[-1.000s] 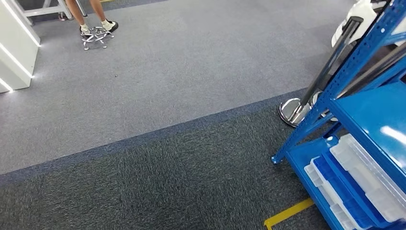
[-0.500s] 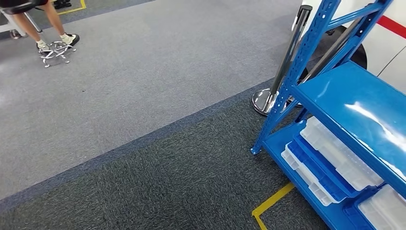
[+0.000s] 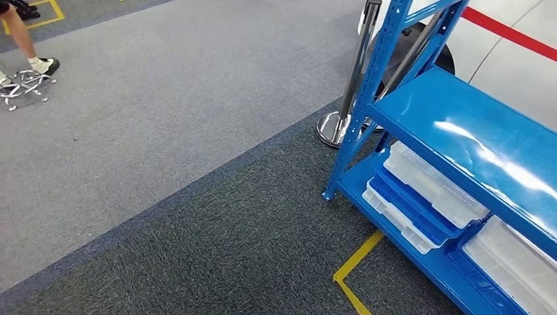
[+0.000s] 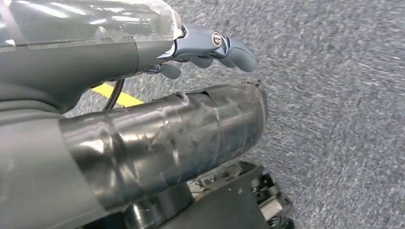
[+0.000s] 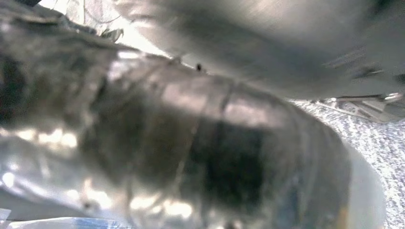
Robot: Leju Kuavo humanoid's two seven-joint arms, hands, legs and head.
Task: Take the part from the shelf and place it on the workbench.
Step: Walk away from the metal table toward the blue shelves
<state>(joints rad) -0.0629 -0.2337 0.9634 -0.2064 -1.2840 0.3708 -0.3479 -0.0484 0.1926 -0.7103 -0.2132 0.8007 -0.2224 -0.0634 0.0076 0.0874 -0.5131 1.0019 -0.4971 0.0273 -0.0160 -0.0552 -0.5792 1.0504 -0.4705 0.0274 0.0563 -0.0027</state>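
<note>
A blue metal shelf [image 3: 460, 125] stands at the right of the head view. Its middle board is bare and glossy. On its bottom level lie clear plastic boxes [image 3: 430, 187] stacked on blue trays, and I cannot tell which item is the part. In the left wrist view my left hand [image 4: 191, 124] hangs over grey carpet, its fingers [image 4: 229, 47] slightly bent and apart, holding nothing. My right hand [image 5: 215, 143] is a close, blurred mass in the right wrist view, and its fingers cannot be made out.
A chrome post with a round base [image 3: 330, 128] stands at the shelf's far corner. Yellow floor tape [image 3: 355, 266] marks a corner in front of the shelf. A person's leg [image 3: 26, 46] and a chair base [image 3: 23, 85] are at the far left. Behind the shelf is a white body with a red stripe [image 3: 512, 59].
The whole picture has shifted left, so the camera has turned right. More of the blue shelf and its boxes has come into view.
</note>
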